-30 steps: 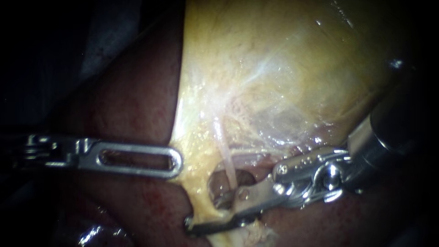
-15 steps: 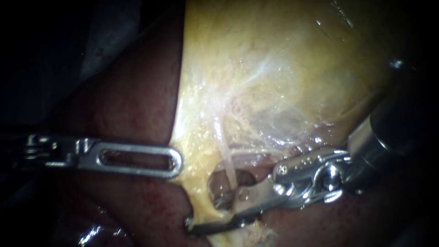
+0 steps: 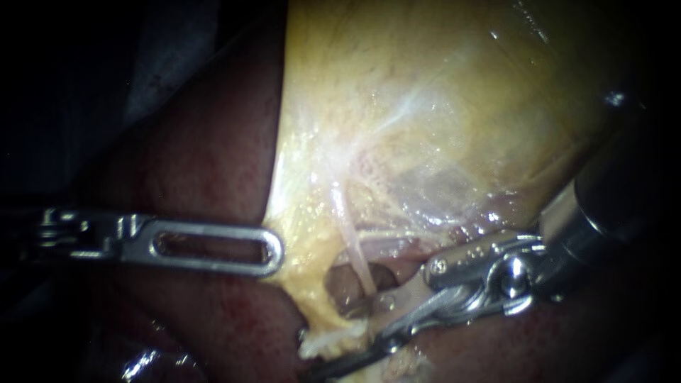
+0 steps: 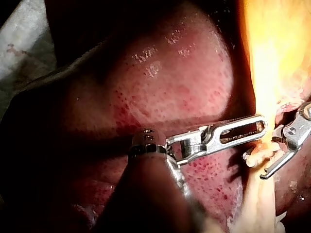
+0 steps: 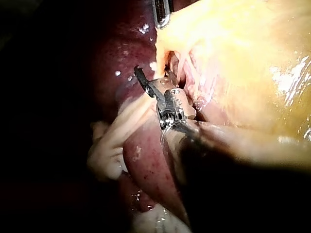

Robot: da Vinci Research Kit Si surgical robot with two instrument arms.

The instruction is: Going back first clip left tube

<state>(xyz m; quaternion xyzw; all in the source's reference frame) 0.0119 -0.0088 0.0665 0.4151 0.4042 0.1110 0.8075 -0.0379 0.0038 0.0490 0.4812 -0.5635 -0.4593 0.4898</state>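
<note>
Endoscope: silver left instrument (image 3: 269, 254), slotted jaws pinching edge of yellow gallbladder (image 3: 425, 106), beside dark red liver (image 3: 213, 163). Thin pale tube (image 3: 355, 255) crosses hole in yellow tissue, just above spread jaws of silver right instrument (image 3: 355, 333).
Left wrist: left instrument jaws at gallbladder edge; right instrument jaws apart.
Right wrist: right instrument jaws spread against gallbladder; tube not clear.

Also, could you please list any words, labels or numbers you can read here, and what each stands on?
None can be read.
The right instrument bears tiny marks near its hinge, too small to read.
The liver and gallbladder carry no text.
</note>
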